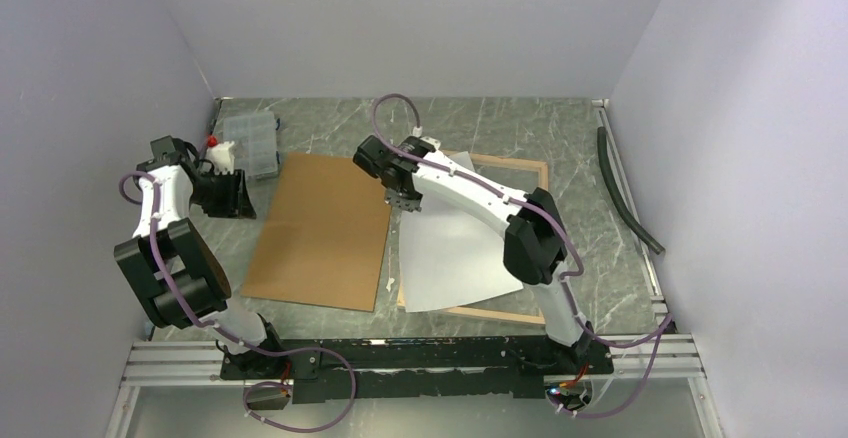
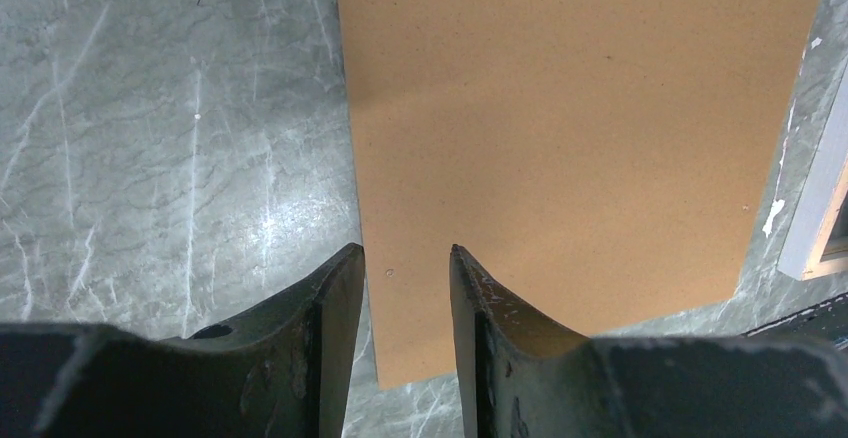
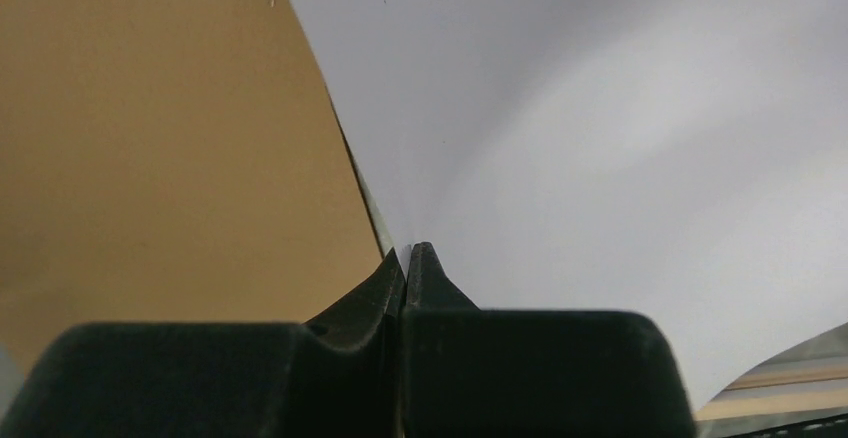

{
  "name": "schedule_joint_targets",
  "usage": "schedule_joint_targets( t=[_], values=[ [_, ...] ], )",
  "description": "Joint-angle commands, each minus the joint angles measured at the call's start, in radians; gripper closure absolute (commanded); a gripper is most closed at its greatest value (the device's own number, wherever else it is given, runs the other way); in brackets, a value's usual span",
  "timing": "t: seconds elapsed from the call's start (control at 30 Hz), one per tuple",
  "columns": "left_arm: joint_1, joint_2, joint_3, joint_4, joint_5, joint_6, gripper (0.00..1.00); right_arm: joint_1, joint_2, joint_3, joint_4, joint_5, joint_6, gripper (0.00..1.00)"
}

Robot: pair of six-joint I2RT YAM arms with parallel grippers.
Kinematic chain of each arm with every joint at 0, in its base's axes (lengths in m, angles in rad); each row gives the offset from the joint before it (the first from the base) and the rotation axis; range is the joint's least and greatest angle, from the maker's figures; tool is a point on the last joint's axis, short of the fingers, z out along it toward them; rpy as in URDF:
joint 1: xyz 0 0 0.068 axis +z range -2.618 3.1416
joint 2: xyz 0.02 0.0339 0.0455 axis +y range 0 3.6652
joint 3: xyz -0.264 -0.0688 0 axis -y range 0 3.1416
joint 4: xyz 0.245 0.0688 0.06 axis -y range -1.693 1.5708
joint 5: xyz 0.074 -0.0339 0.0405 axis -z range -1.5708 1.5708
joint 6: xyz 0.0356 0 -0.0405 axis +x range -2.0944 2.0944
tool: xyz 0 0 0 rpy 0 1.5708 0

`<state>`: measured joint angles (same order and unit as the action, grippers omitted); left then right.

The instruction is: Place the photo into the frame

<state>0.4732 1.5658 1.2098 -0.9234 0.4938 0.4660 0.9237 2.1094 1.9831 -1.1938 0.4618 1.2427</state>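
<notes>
Right gripper (image 1: 403, 203): jaws pinched tight on the far-left edge of the photo (image 1: 455, 258). In the right wrist view the white sheet (image 3: 600, 158) runs straight into the closed tips (image 3: 407, 253).
Photo: white back up and bowed. Its near part lies over the left part of the frame (image 1: 520, 164), and its far-left edge is lifted up to the gripper.
Frame: light wood side up on the table (image 1: 560, 128), right of centre. Its near rail shows below the sheet and its far rail beyond it.
Backing board (image 1: 320, 228): flat brown panel lying just left of the photo and frame.
Left gripper (image 1: 235, 198): jaws partly apart with nothing between them, at the far-left, over the board's left edge (image 2: 570, 138).
Organiser box (image 1: 250, 143): clear, at the far-left corner beyond the left gripper.
</notes>
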Motion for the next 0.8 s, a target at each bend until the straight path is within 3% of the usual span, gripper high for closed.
schedule_joint_targets(
  t=[0.0, 0.33, 0.77],
  values=[
    [-0.004, -0.033, -0.006, 0.024, 0.028, 0.0, 0.57, -0.033, -0.017, 0.015, -0.012, 0.006, 0.163, 1.0],
    [-0.014, -0.024, -0.022, 0.041, 0.03, -0.007, 0.55, -0.069, -0.129, -0.163, 0.018, 0.129, 0.324, 1.0],
    [-0.015, -0.022, -0.039, 0.053, 0.023, -0.005, 0.55, -0.148, -0.123, -0.171, 0.008, 0.136, 0.354, 1.0]
  ],
)
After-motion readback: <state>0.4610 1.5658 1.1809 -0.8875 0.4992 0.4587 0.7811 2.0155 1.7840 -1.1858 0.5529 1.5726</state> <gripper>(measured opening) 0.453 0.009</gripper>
